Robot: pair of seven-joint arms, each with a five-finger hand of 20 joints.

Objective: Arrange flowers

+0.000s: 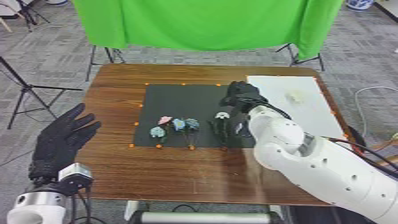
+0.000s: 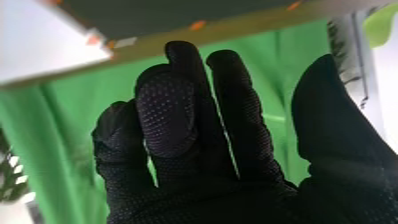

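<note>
"Flowers (image 1: pixel 179 124)?"
"On dark mat (image 1: pixel 173 100), white sheet (image 1: pixel 311 117) beside. Green cloth (image 1: pixel 204 25) past table (image 1: pixel 178 175)."
"In the way?"
"Right hand (image 1: pixel 242 92) over mat's far corner, fingers loosely apart. Left hand (image 1: pixel 60 137), spread, by table's edge."

A lab, by its robot arms (image 1: pixel 324 167) — green backdrop (image 1: pixel 209 25), tripods (image 1: pixel 27 87), grey floor (image 1: pixel 67 50).

The right hand (image 1: pixel 244 94), in its black glove, holds its fingers mostly straight, the thumb apart. Beyond it show a green cloth (image 2: pixel 80 125), the brown table (image 2: pixel 240 26), a dark mat (image 2: pixel 169 12), a white sheet (image 2: pixel 40 42) and orange markers (image 2: pixel 197 25).
</note>
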